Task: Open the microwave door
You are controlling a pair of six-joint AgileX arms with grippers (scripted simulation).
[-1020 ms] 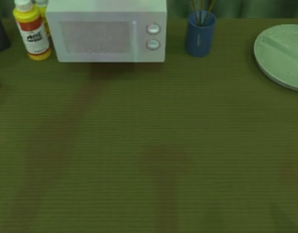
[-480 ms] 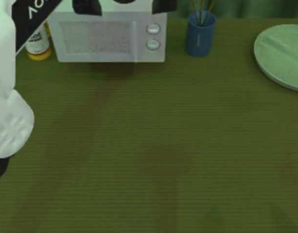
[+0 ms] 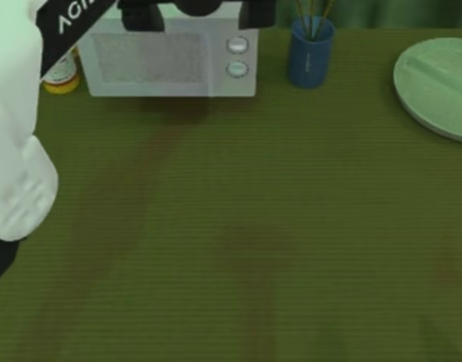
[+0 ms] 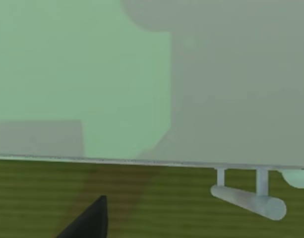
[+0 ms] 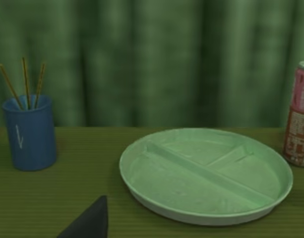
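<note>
even, soft, dim light with a green cast across all views. the table carries faint reddish-brown arm shadows, one running from the microwave toward the near left. no glare. the left arm, close to the top camera, looks blurred. the plate is shaded smoothly, without highlights.

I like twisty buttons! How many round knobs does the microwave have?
2. Both sit on the microwave front's right panel, beside the door's mesh window: the upper knob directly above the lower knob. The left arm covers the microwave's top, so more could be hidden.
</note>
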